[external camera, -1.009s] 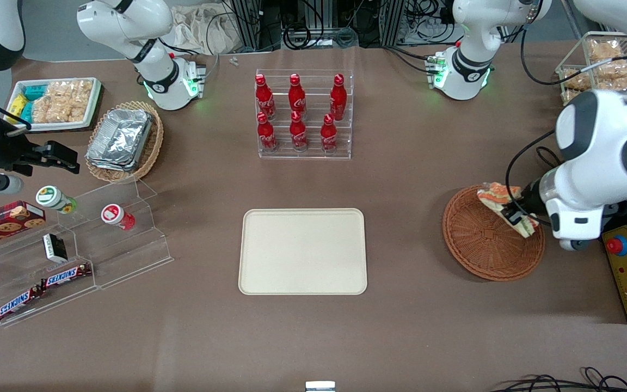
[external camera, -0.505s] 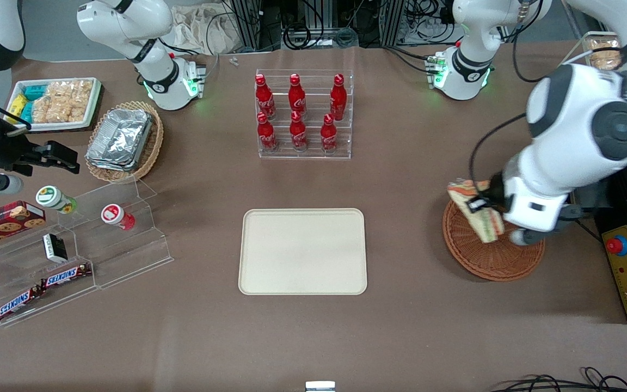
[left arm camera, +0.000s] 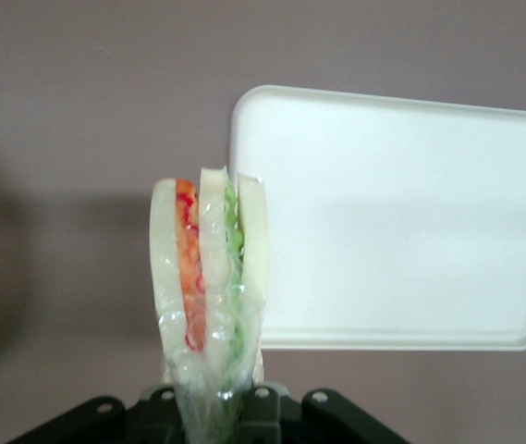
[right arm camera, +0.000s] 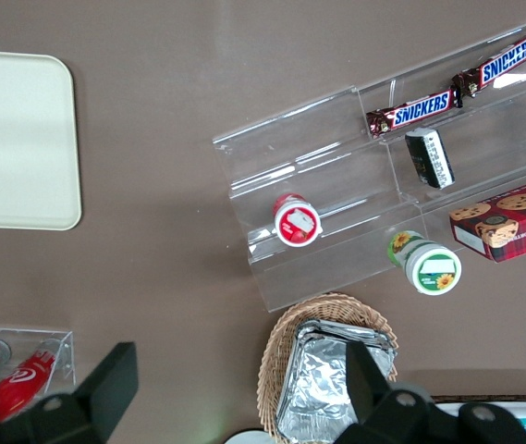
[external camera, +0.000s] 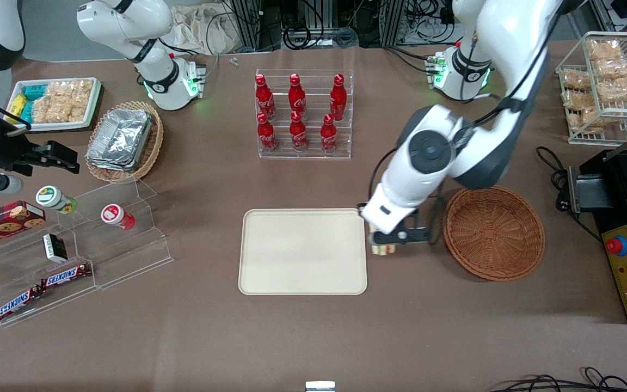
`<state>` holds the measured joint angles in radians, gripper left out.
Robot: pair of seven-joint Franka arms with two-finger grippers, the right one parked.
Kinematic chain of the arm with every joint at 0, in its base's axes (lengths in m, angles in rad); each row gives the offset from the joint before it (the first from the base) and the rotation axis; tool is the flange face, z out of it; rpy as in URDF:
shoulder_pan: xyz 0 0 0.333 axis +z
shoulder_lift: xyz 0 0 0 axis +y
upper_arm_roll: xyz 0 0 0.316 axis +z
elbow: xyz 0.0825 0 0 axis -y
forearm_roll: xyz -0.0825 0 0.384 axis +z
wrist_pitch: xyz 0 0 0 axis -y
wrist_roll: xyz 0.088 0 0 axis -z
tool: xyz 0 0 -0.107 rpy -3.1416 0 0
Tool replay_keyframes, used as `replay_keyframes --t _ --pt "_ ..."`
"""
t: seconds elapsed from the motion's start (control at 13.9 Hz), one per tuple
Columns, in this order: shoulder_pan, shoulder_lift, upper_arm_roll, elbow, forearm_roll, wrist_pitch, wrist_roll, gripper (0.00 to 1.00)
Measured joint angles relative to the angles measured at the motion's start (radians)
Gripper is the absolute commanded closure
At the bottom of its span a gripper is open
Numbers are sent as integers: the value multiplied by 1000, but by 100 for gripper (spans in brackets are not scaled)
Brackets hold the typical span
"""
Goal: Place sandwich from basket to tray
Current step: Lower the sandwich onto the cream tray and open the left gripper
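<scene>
Between basket (external camera: 493,233) and tray (external camera: 302,251), pincer (external camera: 383,246) clamps sandwich (left arm camera: 209,287).

Front view: high, looking down on whole table. Left wrist view: close, looking down past gripper (left arm camera: 214,407). Both share tray (external camera: 302,283) (left arm camera: 401,305).

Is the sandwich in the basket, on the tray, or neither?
Neither: the end effector holds the sandwich beside the tray; the basket is empty.

"SNICKERS" reads on two brown candy bars (right arm camera: 449,88) lying on the clear stepped acrylic stand (right arm camera: 336,176); no other text is legible.
</scene>
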<state>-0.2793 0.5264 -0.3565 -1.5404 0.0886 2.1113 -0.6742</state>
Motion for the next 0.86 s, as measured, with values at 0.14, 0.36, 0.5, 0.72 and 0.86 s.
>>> replay_keyframes --t 0.14,0.36,0.5,0.72,0.86 --pt "-19 88 1 32 2 34 2 100" --pt "-22 191 3 68 3 93 20 100" --pt "-30 227 3 75 12 150 23 100" --pt "-35 265 3 80 56 200 24 83" --pt "-35 287 4 82 60 205 25 61"
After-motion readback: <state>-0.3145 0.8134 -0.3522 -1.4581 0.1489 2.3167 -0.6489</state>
